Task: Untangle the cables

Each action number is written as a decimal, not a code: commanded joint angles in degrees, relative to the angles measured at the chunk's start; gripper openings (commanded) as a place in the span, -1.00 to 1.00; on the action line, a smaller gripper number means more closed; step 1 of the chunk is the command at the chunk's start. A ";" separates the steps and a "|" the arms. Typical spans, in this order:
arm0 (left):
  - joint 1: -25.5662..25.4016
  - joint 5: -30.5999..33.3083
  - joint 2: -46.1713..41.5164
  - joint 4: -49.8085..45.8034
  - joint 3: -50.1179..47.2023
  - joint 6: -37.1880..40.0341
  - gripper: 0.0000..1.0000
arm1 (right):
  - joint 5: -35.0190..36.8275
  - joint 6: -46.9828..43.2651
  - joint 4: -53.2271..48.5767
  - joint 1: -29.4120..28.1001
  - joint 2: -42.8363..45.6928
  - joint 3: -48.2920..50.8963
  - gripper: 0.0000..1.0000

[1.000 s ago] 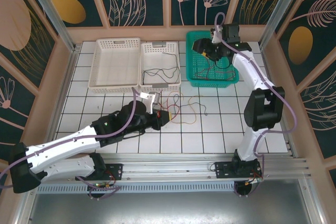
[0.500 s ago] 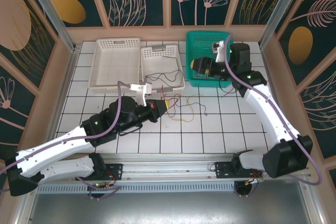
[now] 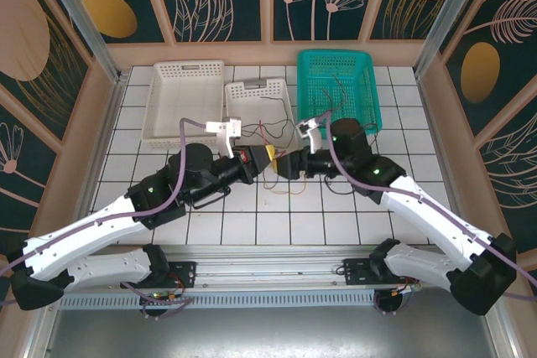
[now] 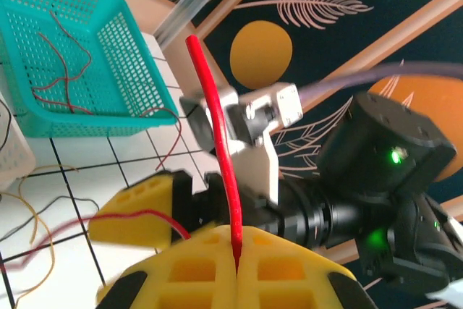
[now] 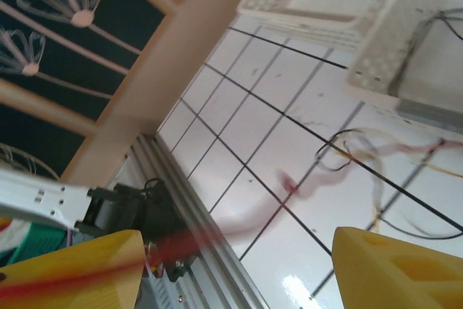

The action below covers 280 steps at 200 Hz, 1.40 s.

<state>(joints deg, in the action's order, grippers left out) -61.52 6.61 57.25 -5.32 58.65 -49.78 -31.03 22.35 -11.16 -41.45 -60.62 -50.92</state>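
Now | left tool [image 4: 237,247] clamps red cable [image 4: 214,106] | right tool [image 5: 237,244] wide, just beside it

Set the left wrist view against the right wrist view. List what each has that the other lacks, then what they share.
Left wrist: the left gripper shut on a red wire standing straight up, the green basket with more wires inside, and the right arm close ahead.
Right wrist: the right gripper open, yellow fingers wide apart, two white baskets, and the metal rail at the table's near edge.
Both: the tiled table, loose wires on it, and a red wire, blurred in the right wrist view.
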 commanded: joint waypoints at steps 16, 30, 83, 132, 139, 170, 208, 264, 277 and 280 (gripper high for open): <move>-0.36 2.91 -1.96 1.56 1.75 0.18 -1.00 | 7.14 -4.14 9.04 -4.86 1.61 4.36 0.39; -0.36 3.53 -2.36 1.59 1.17 -0.15 -1.00 | 8.39 -4.74 10.80 -6.26 1.62 5.54 0.39; -0.36 2.18 -2.36 3.40 -1.22 -1.09 -1.00 | 20.45 -4.80 11.79 -9.75 -0.84 6.25 0.39; -0.36 0.60 -2.47 5.75 -4.74 -2.81 -1.00 | 25.70 -3.92 19.68 -12.07 -4.44 7.13 0.39; -0.36 0.72 -2.76 5.77 -5.11 -2.93 -1.00 | 25.47 -3.98 20.35 -12.23 -5.14 7.11 0.39; -0.36 1.03 -3.99 5.76 -6.52 -3.13 -1.00 | 27.38 -3.69 23.06 -12.51 -7.52 7.31 0.11; -0.36 1.36 -4.84 5.59 -7.74 -3.11 -1.00 | 28.72 -3.58 24.72 -12.44 -9.22 8.01 -0.69; -0.36 1.73 -7.56 5.52 -10.70 -2.79 -1.00 | 29.36 -3.25 28.22 -10.52 -8.82 10.28 -1.00; -0.36 2.02 -8.47 4.96 -11.92 -3.19 -0.56 | 27.35 -2.47 29.72 -8.67 -8.80 11.14 -1.00; -0.36 2.15 -8.72 4.78 -12.30 -3.46 -0.47 | 26.53 -2.13 30.31 -8.09 -8.77 11.37 -1.00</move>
<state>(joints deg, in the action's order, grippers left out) -61.52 8.19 51.24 -1.96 48.27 -52.29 -4.08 18.35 14.85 -53.19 -69.49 -41.54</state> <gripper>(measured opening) 0.100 0.067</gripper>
